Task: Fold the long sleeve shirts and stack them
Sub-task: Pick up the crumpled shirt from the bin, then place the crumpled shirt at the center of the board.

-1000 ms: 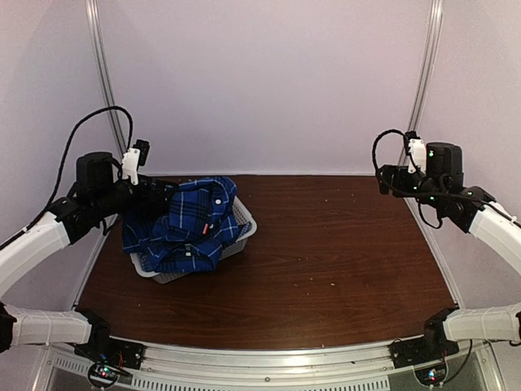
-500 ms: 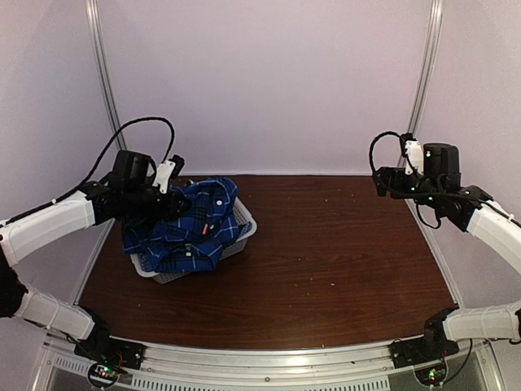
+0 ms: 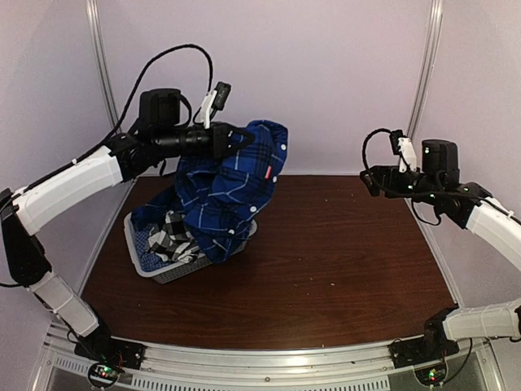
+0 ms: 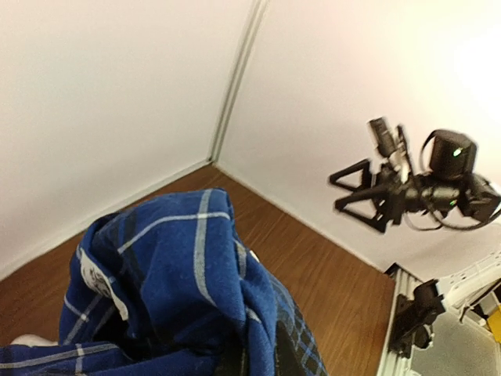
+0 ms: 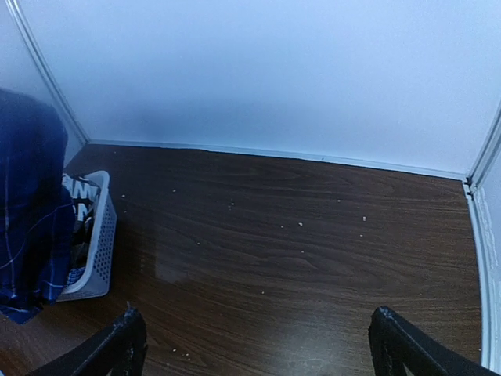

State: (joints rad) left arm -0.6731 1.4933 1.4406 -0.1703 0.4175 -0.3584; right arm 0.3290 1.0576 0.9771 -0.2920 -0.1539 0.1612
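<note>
We saw a dark wooden tabletop point(image 3: 342, 261) enclosed by pale walls point(image 3: 326, 81), with a white mesh basket point(image 3: 167, 273) near its left edge. The left jaws gripped the blue plaid shirt point(image 3: 232, 187) high above the basket, its cloth draping down into it. The black-and-white shirt point(image 3: 172, 236) lay in the basket. The right jaws stood wide by the right edge, well apart from both.

We see royal blue plaid shirt point(image 3: 232, 191) hanging bunched (red tag showing) | black-and-white checked shirt point(image 3: 172, 236) crumpled in white mesh basket point(image 3: 175, 274)
</note>
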